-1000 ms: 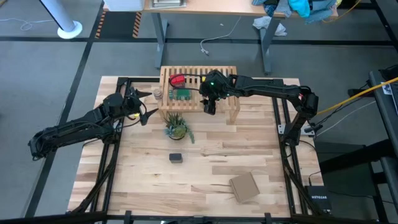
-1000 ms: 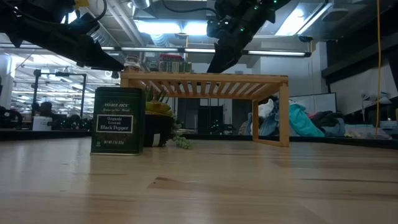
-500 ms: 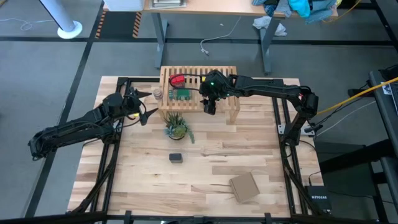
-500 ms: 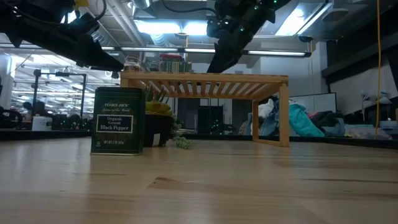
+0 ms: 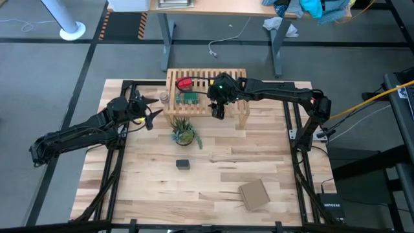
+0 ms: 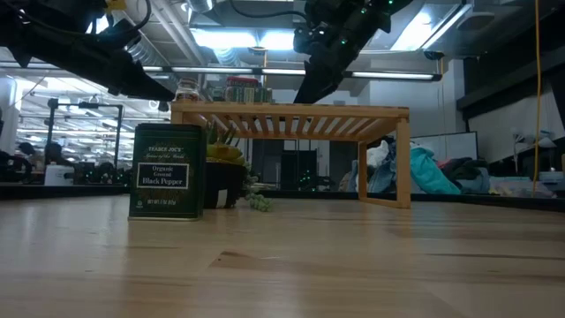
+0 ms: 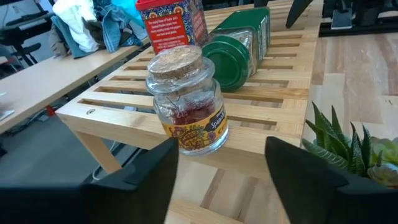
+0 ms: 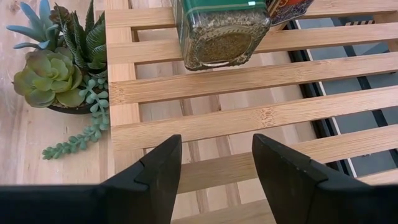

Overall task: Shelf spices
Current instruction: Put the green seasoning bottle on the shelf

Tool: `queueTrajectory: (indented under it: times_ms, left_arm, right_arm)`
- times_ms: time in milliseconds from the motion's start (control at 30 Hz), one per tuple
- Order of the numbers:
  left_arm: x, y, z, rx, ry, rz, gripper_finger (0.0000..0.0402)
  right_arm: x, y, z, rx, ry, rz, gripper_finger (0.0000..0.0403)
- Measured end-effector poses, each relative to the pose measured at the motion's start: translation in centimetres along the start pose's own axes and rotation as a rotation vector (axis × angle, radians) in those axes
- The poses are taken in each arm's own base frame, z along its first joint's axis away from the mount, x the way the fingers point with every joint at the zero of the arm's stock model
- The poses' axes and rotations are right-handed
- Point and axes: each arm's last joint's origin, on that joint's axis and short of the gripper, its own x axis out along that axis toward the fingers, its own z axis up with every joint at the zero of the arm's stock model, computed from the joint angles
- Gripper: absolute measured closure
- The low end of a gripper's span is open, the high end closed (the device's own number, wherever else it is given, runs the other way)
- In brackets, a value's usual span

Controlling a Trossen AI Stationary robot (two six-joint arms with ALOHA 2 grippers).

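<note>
The light-wood slatted shelf (image 5: 208, 89) stands at the table's far middle. On it the red tin (image 5: 184, 83) stands, the green-capped jar (image 7: 239, 42) lies on its side across the slats, and the tiny cork-topped jar (image 7: 186, 104) stands upright on its base at the shelf's left end. The dark tin (image 5: 183, 164) stands on the table's middle, labelled black pepper in the low view (image 6: 168, 170). My left gripper (image 7: 221, 148) is open just left of the tiny jar, a finger toward each side, touching nothing. My right gripper (image 8: 216, 148) hovers open above the shelf's slats.
A small potted succulent (image 5: 184, 132) sits just in front of the shelf, between it and the dark tin. A flat brown cardboard piece (image 5: 253, 194) lies near the table's near right corner. Bare tabletop (image 5: 259, 155) lies to the right of the dark tin.
</note>
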Motion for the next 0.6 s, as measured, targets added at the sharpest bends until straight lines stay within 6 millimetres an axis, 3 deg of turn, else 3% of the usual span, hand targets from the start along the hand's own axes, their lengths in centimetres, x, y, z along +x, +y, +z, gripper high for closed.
queueTrajectory:
  times_ms: [600]
  left_arm:
    - [-0.01, 0.28, 0.13, 0.105, 0.004, 0.086, 0.0367]
  right_arm:
    - [0.00, 0.00, 0.00, 0.000, 0.000, 0.000, 0.0201]
